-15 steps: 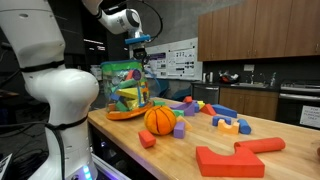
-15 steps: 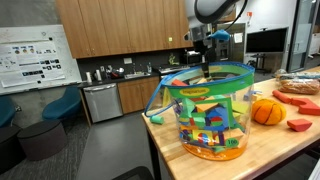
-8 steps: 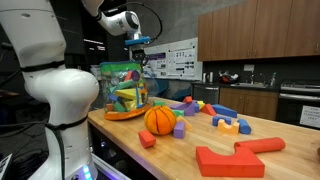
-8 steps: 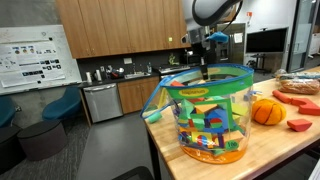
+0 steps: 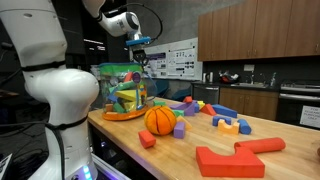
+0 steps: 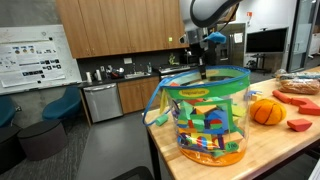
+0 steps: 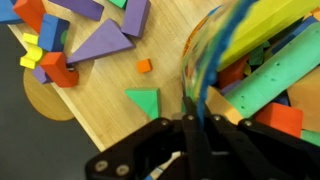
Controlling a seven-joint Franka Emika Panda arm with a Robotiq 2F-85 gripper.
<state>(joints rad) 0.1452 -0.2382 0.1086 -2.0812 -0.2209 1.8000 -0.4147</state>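
Gripper [image 5: 141,57] jaws pinched shut on block tub [image 5: 122,90] rim, upper centre-left. The thin grip could slip, tipping the tub and spilling foam blocks [image 7: 245,80].

Jaws pinch blue rim [image 6: 216,70] atop block tub [image 6: 210,122].

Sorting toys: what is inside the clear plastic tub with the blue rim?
Colourful foam blocks, green, blue, yellow and orange, fill the clear plastic tub. Pieces in its middle are covered by others.
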